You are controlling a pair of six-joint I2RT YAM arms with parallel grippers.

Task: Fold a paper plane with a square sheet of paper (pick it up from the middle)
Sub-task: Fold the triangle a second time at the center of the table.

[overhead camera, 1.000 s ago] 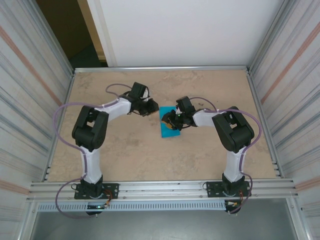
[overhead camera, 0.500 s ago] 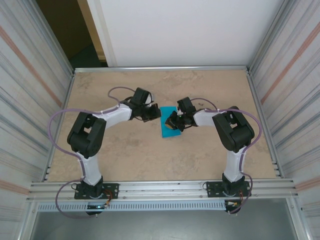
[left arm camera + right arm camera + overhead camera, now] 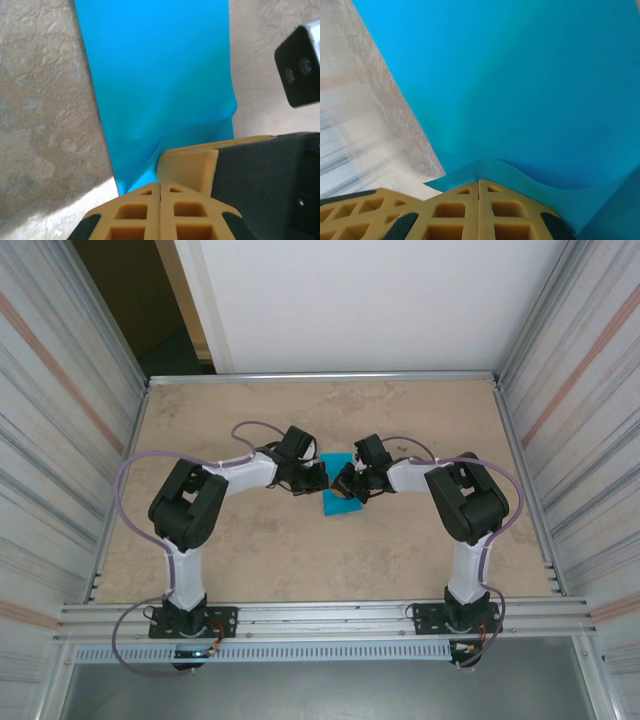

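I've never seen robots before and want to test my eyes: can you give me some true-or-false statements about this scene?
The sheet of paper is teal-blue. True.
The paper lies in a far corner. False: it lies near the middle of the table.
The right gripper is shut on a lifted edge of the paper. True.
The left gripper is wide open. False: its fingers are shut together.

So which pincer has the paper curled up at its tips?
The right pincer: the paper curls up over its closed tips. The left pincer sits at the paper's side edge.
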